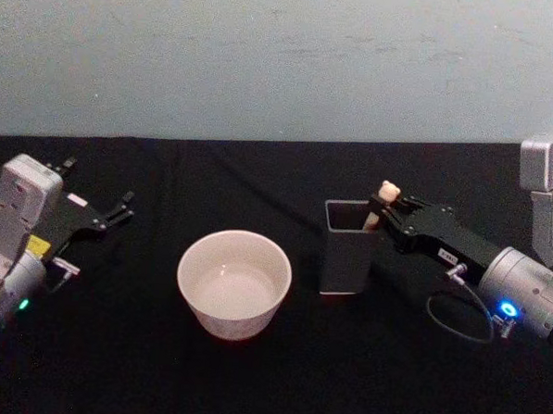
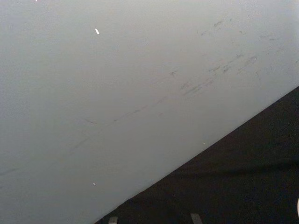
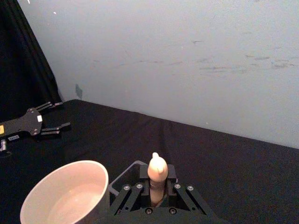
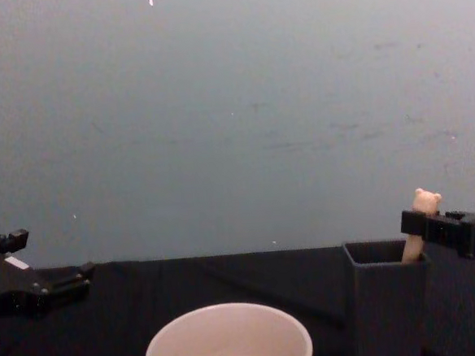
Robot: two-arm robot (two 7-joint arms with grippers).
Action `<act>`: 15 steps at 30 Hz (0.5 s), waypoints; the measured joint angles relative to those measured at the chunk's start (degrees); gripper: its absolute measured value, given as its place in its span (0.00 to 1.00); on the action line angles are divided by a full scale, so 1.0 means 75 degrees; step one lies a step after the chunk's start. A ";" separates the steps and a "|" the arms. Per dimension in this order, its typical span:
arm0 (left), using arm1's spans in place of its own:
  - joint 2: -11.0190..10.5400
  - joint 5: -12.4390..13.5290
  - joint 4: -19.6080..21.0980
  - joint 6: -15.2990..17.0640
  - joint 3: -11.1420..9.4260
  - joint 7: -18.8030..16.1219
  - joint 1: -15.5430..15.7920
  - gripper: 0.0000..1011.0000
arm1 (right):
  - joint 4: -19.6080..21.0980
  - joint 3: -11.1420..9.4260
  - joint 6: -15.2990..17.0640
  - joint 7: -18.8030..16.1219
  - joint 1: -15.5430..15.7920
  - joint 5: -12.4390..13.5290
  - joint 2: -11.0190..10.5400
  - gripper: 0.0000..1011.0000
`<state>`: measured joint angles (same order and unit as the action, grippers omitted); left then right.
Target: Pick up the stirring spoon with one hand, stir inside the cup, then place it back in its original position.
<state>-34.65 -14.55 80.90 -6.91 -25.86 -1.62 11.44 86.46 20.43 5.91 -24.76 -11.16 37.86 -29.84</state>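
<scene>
On the robot's left, the left end effector [image 1: 99, 198] hovers low over the black-draped bench [image 1: 138, 367], its fingers spread apart and holding nothing; it is well apart from the cup. In the chest view it reaches in from the left edge with its two prongs separated.

Near the middle of the bench stands the cup [image 1: 234, 283], a wide cream bowl-like vessel, upright, with what looks like a little pale liquid at the bottom.

Just to the right of the cup, not touching it, is a dark grey square-mouthed holder [image 1: 347, 249]. The stirring spoon [image 1: 381, 205] stands in it, leaning toward the right rim, its beige bear-head top poking above the mouth.

The right end effector [image 1: 385, 214] comes in from the right, level with the holder's rim, its fingers closed against the wooden handle just below the bear head. The right wrist view shows the handle pinched between the two fingers [image 3: 144, 173].
</scene>
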 joint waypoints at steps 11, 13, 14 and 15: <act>0.0000 0.0000 0.0000 0.0000 0.0000 0.0000 0.0000 0.99 | -0.0055 0.0015 0.0042 0.0034 -0.0055 -0.0017 0.0038 0.20; 0.0000 0.0000 0.0000 0.0000 0.0000 0.0000 -0.0001 0.99 | -0.0055 0.0015 0.0042 0.0034 -0.0055 -0.0016 0.0038 0.20; 0.0000 0.0000 0.0000 0.0000 0.0000 0.0000 -0.0001 0.99 | -0.0055 0.0015 0.0042 0.0034 -0.0054 -0.0016 0.0038 0.20; 0.0000 0.0000 0.0000 0.0000 0.0000 0.0000 0.0000 0.99 | -0.0055 0.0015 0.0042 0.0034 -0.0054 -0.0015 0.0037 0.20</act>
<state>-34.65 -14.55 80.90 -6.91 -25.86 -1.62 11.43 86.05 20.54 6.22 -24.51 -11.56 37.75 -29.56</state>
